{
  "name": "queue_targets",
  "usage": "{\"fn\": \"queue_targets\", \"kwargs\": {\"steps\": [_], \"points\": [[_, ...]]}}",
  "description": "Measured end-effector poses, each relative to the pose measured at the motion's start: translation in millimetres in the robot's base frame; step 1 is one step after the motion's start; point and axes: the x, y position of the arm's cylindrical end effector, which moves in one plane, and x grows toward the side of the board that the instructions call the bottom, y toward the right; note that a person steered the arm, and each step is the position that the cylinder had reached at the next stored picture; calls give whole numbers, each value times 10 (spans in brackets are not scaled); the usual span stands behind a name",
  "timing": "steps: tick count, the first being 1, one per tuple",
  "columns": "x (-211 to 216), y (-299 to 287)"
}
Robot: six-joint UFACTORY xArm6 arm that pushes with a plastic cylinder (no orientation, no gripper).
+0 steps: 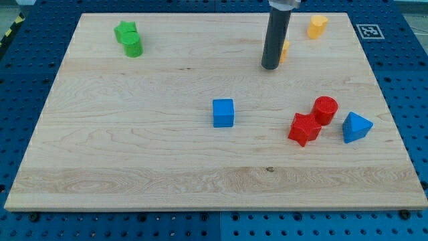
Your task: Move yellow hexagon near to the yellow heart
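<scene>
Wooden table (167, 154) lying flat, spanning nearly the whole view. Dark rod tool standing upright at far centre-right, my tip (270, 67) pressing down just left of the yellow hexagon (285, 50), hiding most of it; no jaws on this tool, holding nothing. Yellow heart (317, 26) sitting far right, near the hexagon but apart. Blue cube (223, 112) resting mid-table. Red star (304, 128) touching red cylinder (326, 109), blue triangular block (356, 127) just right. Two green blocks (128, 38) huddling far left, shapes unclear.

Blue cube (223, 112) mid-board; green blocks (129, 39) upper left
</scene>
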Motion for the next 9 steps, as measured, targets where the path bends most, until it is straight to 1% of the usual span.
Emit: {"fn": "queue_targets", "kwargs": {"steps": [1,2,3,4,5,6,7,8,9], "points": [[0,-132],[-95,-590],[-444,-800],[-513,-451],[-353,-91],[-125,-175],[-62,112],[-213,594],[-204,563]]}}
